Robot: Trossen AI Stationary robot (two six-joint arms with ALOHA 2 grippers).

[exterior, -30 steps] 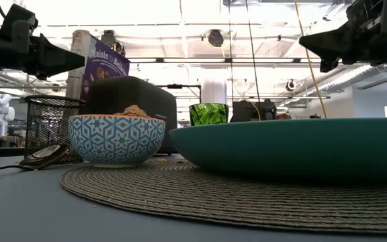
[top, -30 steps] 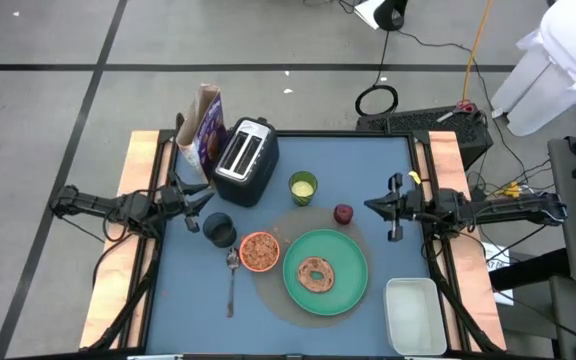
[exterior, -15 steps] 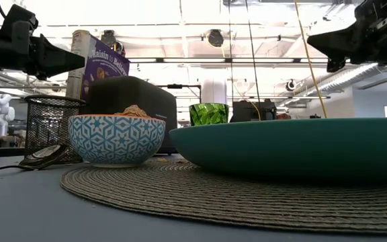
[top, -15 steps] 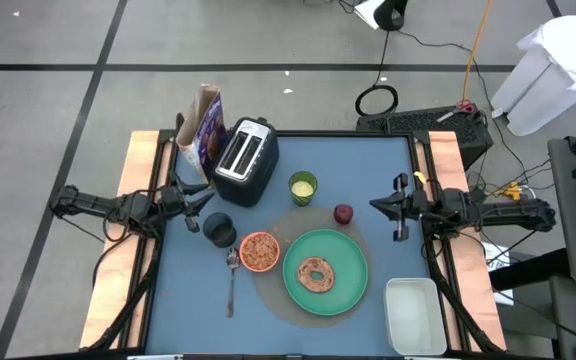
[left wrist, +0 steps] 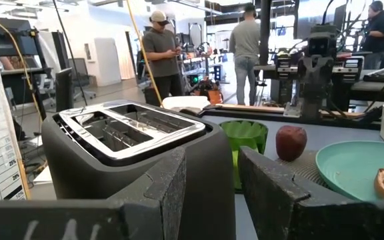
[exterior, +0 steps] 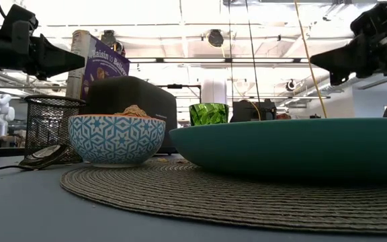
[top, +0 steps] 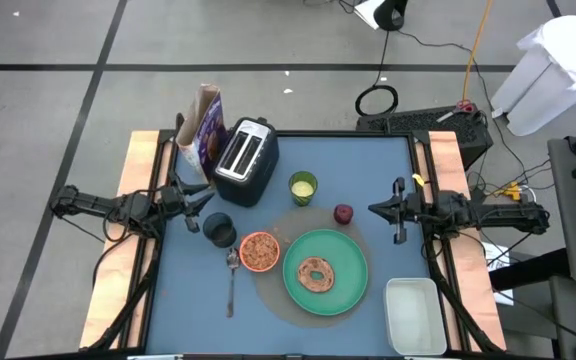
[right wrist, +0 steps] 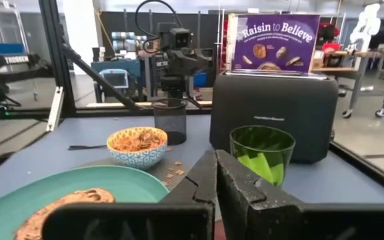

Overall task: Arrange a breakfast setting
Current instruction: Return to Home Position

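High view: brown bagel (top: pixel 317 273) on large round green plate (top: pixel 356 270); small orange bowl (top: pixel 259 251), metal spoon (top: pixel 231 283) beside; small dark-red fruit (top: pixel 343 213) near right gripper (top: pixel 373 208). Low view: plate hides bagel. Left wrist view: left gripper (left wrist: pixel 212 160) spread, black toaster (left wrist: pixel 112 160) ahead. Right wrist view: right gripper pinched, empty; toaster half-hides purple cereal box (right wrist: pixel 272 41).

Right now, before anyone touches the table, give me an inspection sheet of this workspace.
Surface: blue tabletop, round grey woven mat.
Job's things: brown bagel on large round green plate, on the mat; small orange bowl of cereal and small dark-red fruit at the mat's rim; metal spoon beside the bowl; purple cereal box upright beside the black toaster.
Clutter: green glass, black mesh cup, white rectangular tub.
Grippers: left gripper open, right gripper shut, both empty, at the table's sides.
Cables: black coil on the floor beyond.
Surroundings: people standing beyond the table.
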